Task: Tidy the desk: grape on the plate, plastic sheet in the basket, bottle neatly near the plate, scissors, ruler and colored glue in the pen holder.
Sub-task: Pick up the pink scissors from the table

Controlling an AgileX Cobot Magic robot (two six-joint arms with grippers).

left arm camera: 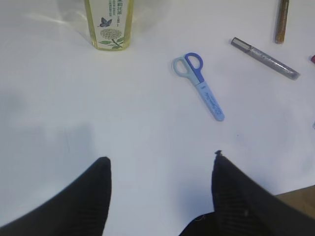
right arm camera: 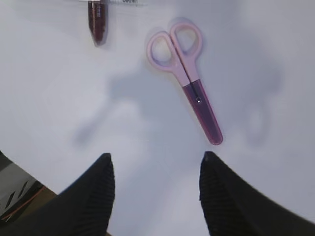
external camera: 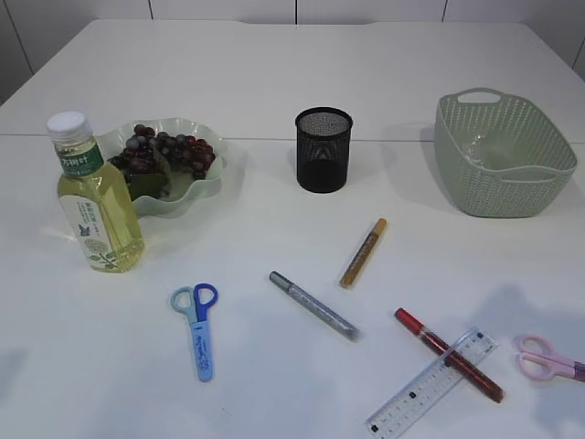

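Dark grapes [external camera: 164, 151] lie on the pale green plate [external camera: 206, 187]. The yellow bottle [external camera: 94, 197] stands upright left of the plate, and its base shows in the left wrist view [left arm camera: 109, 24]. Clear plastic sheet [external camera: 480, 151] lies inside the green basket [external camera: 512, 192]. The black mesh pen holder [external camera: 324, 151] stands mid-table. Blue scissors [external camera: 201, 329] [left arm camera: 202, 86], gold glue [external camera: 363, 253], silver glue [external camera: 313, 305] [left arm camera: 266, 58], red glue [external camera: 448, 355] [right arm camera: 97, 22], clear ruler [external camera: 431, 384] and pink scissors [external camera: 548, 358] [right arm camera: 189, 81] lie on the table. The left gripper [left arm camera: 160, 160] and right gripper [right arm camera: 155, 157] are open and empty above the table.
The white table [external camera: 274, 73] has a seam running across behind the plate. The table's front edge shows at the lower corners of both wrist views. Neither arm shows in the exterior view.
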